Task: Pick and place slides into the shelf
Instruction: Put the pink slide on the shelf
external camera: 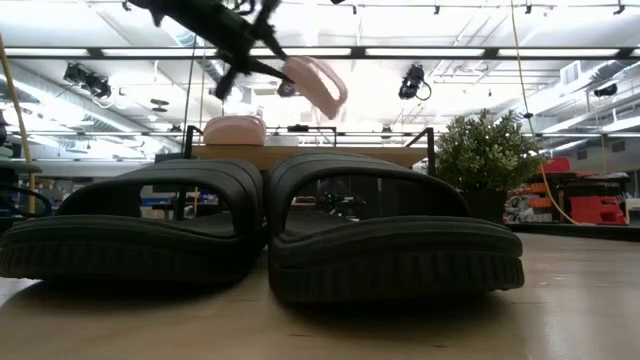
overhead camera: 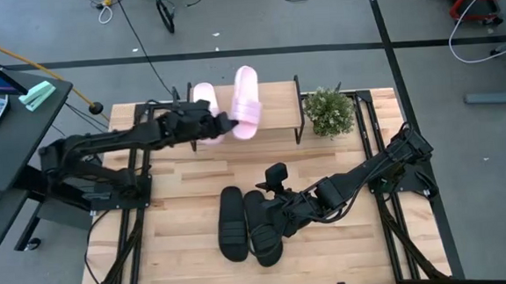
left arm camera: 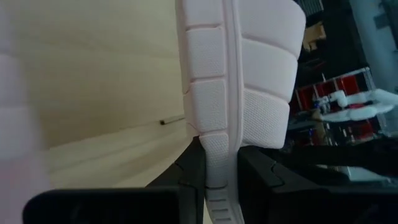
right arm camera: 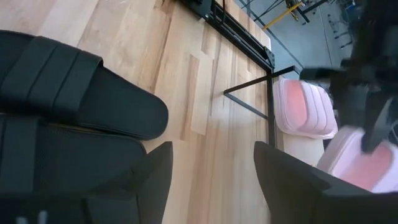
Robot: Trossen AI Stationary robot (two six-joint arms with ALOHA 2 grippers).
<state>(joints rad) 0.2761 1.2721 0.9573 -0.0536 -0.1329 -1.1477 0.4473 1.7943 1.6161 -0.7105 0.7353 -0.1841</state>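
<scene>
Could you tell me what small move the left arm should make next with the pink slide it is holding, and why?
Probably lower it flat onto the shelf. The left tool grips the second pink slide by its edge, tilted in the air above the plank, while its mate already lies there, with bare plank alongside.

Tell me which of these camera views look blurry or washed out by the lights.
Low view: bright ceiling lights wash out the background, so the black slides read as dark silhouettes up close. Left wrist view: the pink slide in the left end effector is sharp, the other one a pale blur. Right wrist view: the left arm is a dark smear.
</scene>
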